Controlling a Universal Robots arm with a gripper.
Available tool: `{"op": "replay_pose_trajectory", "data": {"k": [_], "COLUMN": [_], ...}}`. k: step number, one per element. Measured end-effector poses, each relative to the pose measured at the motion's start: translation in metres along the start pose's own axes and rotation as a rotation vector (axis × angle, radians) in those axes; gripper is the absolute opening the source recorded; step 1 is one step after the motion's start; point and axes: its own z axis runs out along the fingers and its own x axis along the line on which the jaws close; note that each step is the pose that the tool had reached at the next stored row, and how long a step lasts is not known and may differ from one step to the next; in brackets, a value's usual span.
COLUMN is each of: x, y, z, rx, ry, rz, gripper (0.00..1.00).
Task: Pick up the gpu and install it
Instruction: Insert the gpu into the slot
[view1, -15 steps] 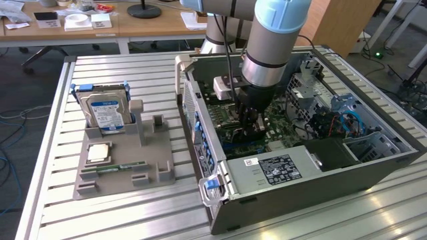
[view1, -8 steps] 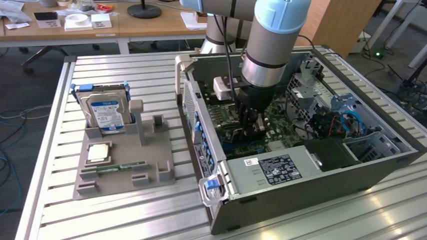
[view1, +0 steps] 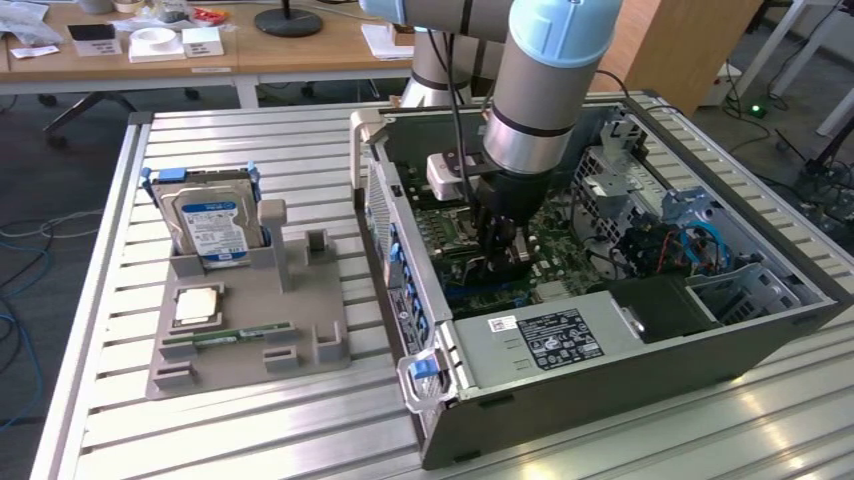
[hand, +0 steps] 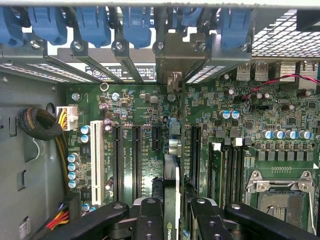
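Wrist view shows the gripper (hand: 172, 210) closed on the gpu (hand: 170, 175). Its black fingers (hand: 150, 220) press on both flat sides of the card. The card stands on its thin edge, straight up over the green board (hand: 250, 115). It sits between two long black slots. I cannot tell if it touches the board.

From the exterior view, the arm (view1: 541, 90) reaches down into the open computer case (view1: 601, 380). The case lies on the metal table (view1: 267, 440), toward the table edge on the exterior view's right. A grey holder (view1: 240, 350) sits near the opposite edge. A hard drive (view1: 214, 230) stands in it, and a small green memory stick (view1: 247, 333) lies on it.
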Motion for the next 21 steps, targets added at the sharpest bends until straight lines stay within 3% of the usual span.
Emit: {"op": "replay_pose_trajectory", "data": {"k": [21], "x": [0.0000], "y": [0.0000], "z": [0.0007], "rx": [0.0000], "ry": [-0.0001], "rz": [0.000], "gripper": [0.26]}}
